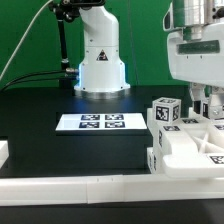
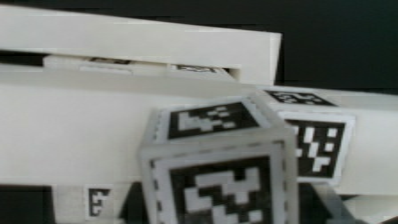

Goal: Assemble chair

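The chair (image 1: 185, 140) sits partly assembled on the black bench (image 1: 40, 105), at the exterior view's right, pressed into the corner of the low white rim wall (image 1: 70, 185). This placement likely braces the parts against sliding while pieces are joined. A small cube (image 1: 166, 112) with black-and-white tags sits on the white chair frame, suggesting it is seated or being seated in its socket. The gripper (image 1: 207, 97) hangs above the chair's far side, just beside the upright parts; its jaws stand narrow, and they grip a tagged part. In the wrist view a tagged cube (image 2: 217, 165) fills the foreground. The marker board (image 1: 97, 122) lies flat mid-bench, well apart from the work.
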